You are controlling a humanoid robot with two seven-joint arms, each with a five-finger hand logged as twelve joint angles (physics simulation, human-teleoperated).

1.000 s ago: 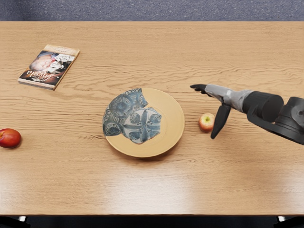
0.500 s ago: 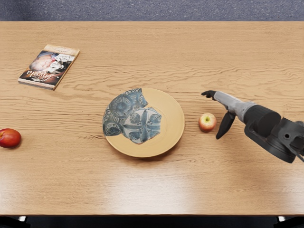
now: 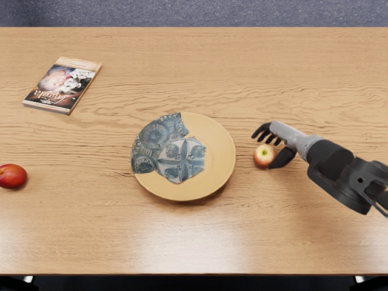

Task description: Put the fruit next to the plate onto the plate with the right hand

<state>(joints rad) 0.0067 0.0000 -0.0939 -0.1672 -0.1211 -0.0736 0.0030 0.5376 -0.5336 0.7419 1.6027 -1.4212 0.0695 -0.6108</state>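
A small red-and-yellow apple (image 3: pixel 263 156) lies on the table just right of the tan plate (image 3: pixel 219 159) with its blue patterned centre. My right hand (image 3: pixel 271 145) comes in from the right edge and sits over the apple. Its dark fingers (image 3: pixel 262 131) curl down behind the fruit and the thumb (image 3: pixel 282 159) rests beside its right flank. The fingers stand open around the apple, and no firm grasp shows. The left arm is out of view.
A second red fruit (image 3: pixel 11 176) lies near the left edge of the table. A book (image 3: pixel 62 84) rests at the far left. Bare wood surrounds the plate on the near and far sides.
The right hand has lowered and drawn in toward the apple, its fingers curling from a spread pose to arch over the fruit. The apple and plate have not moved.
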